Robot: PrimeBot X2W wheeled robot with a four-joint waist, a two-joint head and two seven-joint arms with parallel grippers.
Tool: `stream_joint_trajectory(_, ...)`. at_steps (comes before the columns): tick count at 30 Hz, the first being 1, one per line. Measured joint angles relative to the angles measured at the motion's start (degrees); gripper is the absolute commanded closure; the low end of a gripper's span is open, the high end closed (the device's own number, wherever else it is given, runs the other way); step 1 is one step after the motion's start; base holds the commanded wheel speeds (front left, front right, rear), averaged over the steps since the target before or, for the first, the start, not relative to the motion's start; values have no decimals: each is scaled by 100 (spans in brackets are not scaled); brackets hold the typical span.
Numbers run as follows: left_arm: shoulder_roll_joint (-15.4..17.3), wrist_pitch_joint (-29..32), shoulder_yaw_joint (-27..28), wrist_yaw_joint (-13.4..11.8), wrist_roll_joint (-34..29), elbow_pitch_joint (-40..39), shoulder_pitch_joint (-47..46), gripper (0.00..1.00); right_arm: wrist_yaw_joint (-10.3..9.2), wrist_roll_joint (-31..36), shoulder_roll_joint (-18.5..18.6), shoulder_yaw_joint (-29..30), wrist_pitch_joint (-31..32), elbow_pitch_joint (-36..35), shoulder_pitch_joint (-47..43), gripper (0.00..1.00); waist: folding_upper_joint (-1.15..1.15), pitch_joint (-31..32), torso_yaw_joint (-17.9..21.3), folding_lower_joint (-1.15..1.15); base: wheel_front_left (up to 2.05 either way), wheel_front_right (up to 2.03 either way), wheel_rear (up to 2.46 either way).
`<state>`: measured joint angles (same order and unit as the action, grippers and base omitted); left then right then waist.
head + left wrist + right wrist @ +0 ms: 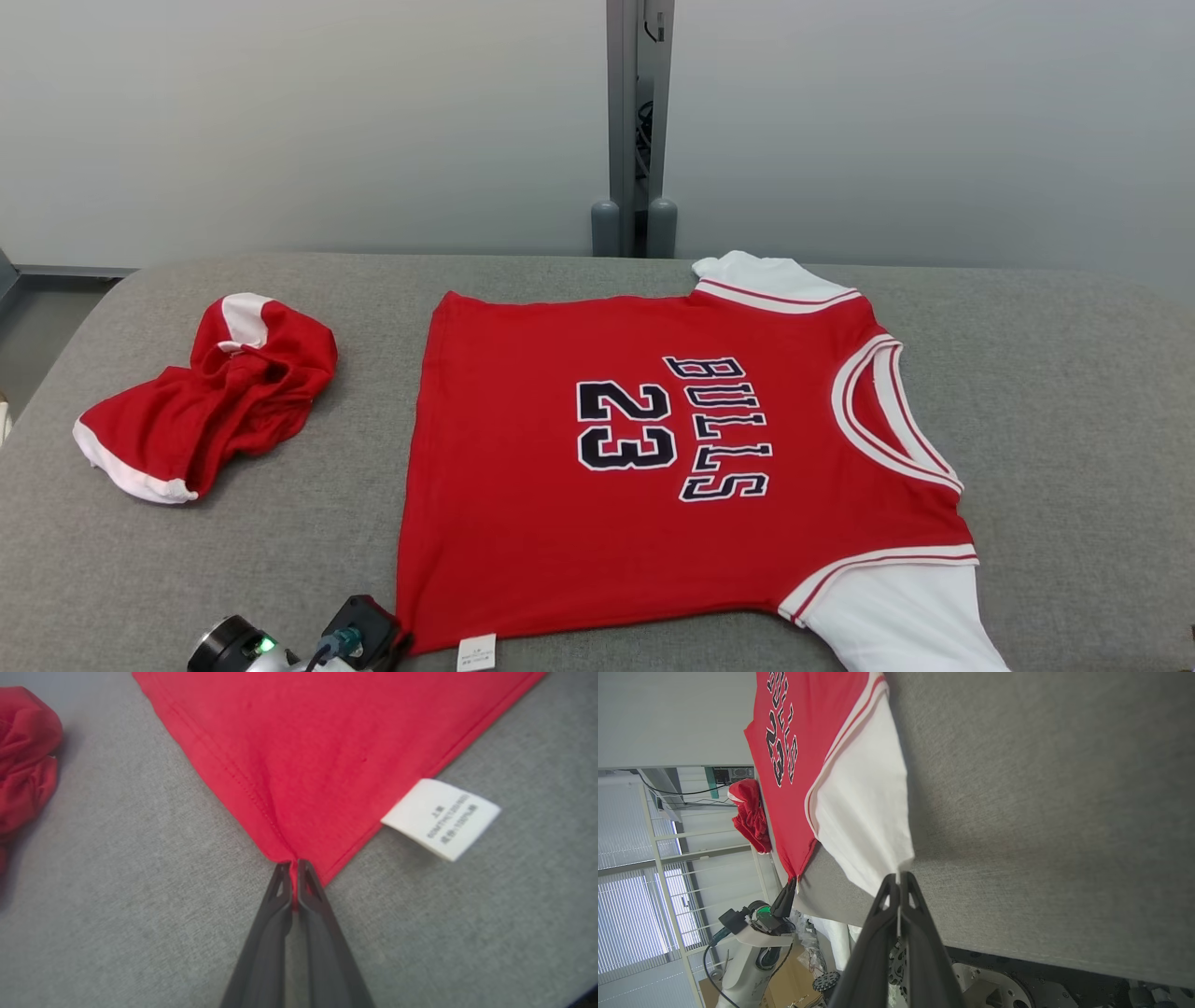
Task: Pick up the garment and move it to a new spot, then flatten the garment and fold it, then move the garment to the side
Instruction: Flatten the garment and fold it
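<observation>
Head view: red jersey (607,467) flat on grey table (1074,392), print up, neck toward the right, white sleeves at the far and near edges; crumpled red bundle (215,411) well apart on the left. Left wrist view: left gripper (293,865) clamped tight on the jersey's hem corner, cloth puckered at the fingertips, white label (441,817) sticking out from the hem nearby. Right wrist view: right gripper (897,879) pinched tight on the tip of the near sleeve (864,812), cloth drawn to a point there, table beneath.
</observation>
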<state>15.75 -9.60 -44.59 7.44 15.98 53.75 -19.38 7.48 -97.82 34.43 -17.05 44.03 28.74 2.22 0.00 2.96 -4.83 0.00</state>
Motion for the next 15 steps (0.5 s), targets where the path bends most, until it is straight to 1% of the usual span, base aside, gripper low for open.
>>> stream_joint_trajectory(3, 256, 272, -371, 0, 375, -407, 90, 100, 0, -123, 136, -52, 118, -69, -161, 100, 0, 26, -12, 0, 0, 0, 0)
stream_joint_trajectory(6, 630, 631, -781, 0, 805, -957, 180, 100, 0, -219, 308, -111, 141, -215, -311, 100, 0, 46, -21, 0, 0, 0, 0)
stream_joint_trajectory(12, 1570, 1608, -1672, 0, 1964, -2575, 377, 100, 0, -370, 604, -256, 105, -570, -709, 100, 0, 60, -48, 0, 0, 0, 0)
stream_joint_trajectory(15, 2028, 2008, -1880, 0, 2405, -3259, 377, 100, 0, -476, 751, -342, 20, -739, -866, 100, 0, 46, -64, 0, 0, 0, 0)
